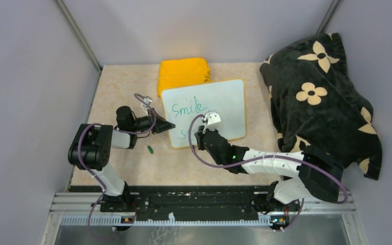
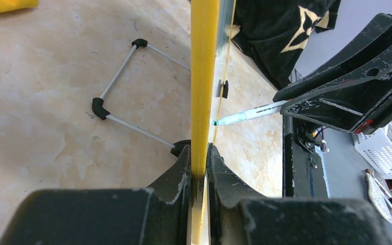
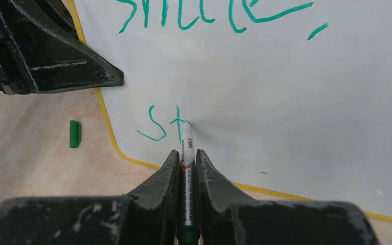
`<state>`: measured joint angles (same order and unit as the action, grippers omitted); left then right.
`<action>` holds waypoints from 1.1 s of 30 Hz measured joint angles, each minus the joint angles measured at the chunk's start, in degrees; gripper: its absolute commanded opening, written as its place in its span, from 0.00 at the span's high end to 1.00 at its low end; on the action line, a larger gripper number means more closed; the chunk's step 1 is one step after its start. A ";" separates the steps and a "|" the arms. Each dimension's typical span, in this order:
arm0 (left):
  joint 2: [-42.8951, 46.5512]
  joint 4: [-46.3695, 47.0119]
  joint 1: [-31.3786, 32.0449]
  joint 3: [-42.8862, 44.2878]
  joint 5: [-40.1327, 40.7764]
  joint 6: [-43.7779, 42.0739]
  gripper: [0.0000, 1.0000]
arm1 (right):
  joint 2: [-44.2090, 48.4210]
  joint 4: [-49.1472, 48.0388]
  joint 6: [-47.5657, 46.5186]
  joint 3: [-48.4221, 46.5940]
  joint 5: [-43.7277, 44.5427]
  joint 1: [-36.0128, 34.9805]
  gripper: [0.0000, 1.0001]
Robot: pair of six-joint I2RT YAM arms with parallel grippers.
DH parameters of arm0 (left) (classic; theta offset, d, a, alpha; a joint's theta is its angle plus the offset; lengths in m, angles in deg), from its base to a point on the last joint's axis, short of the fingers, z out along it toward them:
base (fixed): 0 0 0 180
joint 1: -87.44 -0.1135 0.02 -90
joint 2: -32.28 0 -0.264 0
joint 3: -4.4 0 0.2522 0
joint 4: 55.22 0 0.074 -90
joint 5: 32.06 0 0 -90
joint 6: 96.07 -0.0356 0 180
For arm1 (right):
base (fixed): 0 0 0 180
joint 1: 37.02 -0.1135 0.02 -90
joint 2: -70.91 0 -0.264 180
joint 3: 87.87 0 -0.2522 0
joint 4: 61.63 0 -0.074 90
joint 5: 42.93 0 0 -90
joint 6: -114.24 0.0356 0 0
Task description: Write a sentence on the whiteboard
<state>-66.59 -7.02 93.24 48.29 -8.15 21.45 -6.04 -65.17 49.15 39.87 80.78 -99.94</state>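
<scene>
The whiteboard (image 1: 219,102) is held at a slant above the table, white with a thin yellow rim. Green marker writing, the sentence (image 1: 189,107), reads "Smile," on the top line, and "st" (image 3: 163,125) stands on the second line. My left gripper (image 1: 166,126) is shut on the board's left edge, and the left wrist view shows the yellow rim (image 2: 204,76) edge-on between the jaws of that gripper (image 2: 199,153). My right gripper (image 3: 186,155) is shut on a green marker (image 3: 186,145) whose tip touches the board at the "t". That marker (image 2: 250,113) also shows in the left wrist view.
A folded yellow cloth (image 1: 184,73) lies behind the board. A black flower-patterned blanket (image 1: 319,97) fills the right side. The green marker cap (image 1: 151,149) lies on the table left of the board. The board's wire stand (image 2: 117,87) sticks out underneath it.
</scene>
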 measured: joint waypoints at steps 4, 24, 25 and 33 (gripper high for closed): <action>0.00 -0.15 0.00 0.11 -0.04 -0.02 1.00 | 0.94 0.37 0.28 0.79 0.22 0.17 1.00; 0.02 -0.33 0.00 0.17 -0.22 -0.17 1.00 | 7.58 -0.39 -0.83 4.35 0.85 0.96 1.00; 0.04 -0.33 0.00 0.17 -0.20 -0.17 1.00 | 7.28 -0.35 -0.83 4.33 0.96 0.98 1.00; 0.04 -0.42 0.00 0.17 -0.22 -0.22 1.00 | 5.18 1.05 -0.83 4.09 1.33 1.38 1.00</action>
<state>-66.54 -7.44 93.24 48.46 -8.37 21.24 -0.86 -64.12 48.31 43.96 82.12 -98.56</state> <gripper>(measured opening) 0.158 0.120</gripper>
